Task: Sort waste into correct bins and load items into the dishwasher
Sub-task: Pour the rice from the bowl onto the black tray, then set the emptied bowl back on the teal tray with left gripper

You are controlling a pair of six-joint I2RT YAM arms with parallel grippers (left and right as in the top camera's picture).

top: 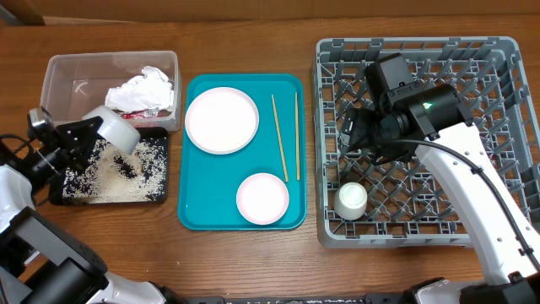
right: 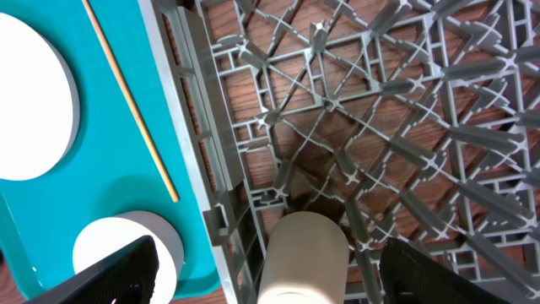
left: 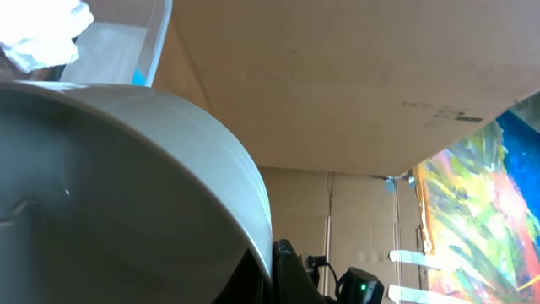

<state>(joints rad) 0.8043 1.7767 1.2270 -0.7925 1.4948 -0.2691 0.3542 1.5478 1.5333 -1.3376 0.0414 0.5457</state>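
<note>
1. Bowl (top: 114, 129) tipped on its side just above the black tray (top: 59, 196), at the end nearest the clear tub (top: 63, 80). Held at the rim by the left pincer (top: 91, 133), clenched on it.
2. Loose rice grains (top: 135, 160) spread over the floor of that black tray, thickest in the middle and toward the right, some directly beneath the tipped bowl.
3. Clear tub just beyond the black tray. Inside it, a crumpled white napkin (top: 145, 86) and, tucked under its near edge, a red-and-white wrapper (top: 135, 111).
4. From the left wrist camera, the bowl's curved white wall across the left of the frame, with a corner of the tub and napkin above; fingers out of sight there.
5. Teal tray (top: 198, 186) in the middle of the wooden counter (top: 253, 34), between the tub and the dish rack (top: 405, 236). Round plate (top: 221, 120) at its far left, second bowl (top: 262, 198) at its near right, two chopsticks (top: 279, 139) lying lengthwise along the right side, roughly parallel and apart.
6. Grey dish rack on the right, with a small white cup (top: 351, 201) among the pegs near its near-left corner; upright or not, hard to judge.
7. Right pincer (right: 268, 253) above the rack, released — fingers spread wide either side of the cup in the wrist view, clear of its sides.
</note>
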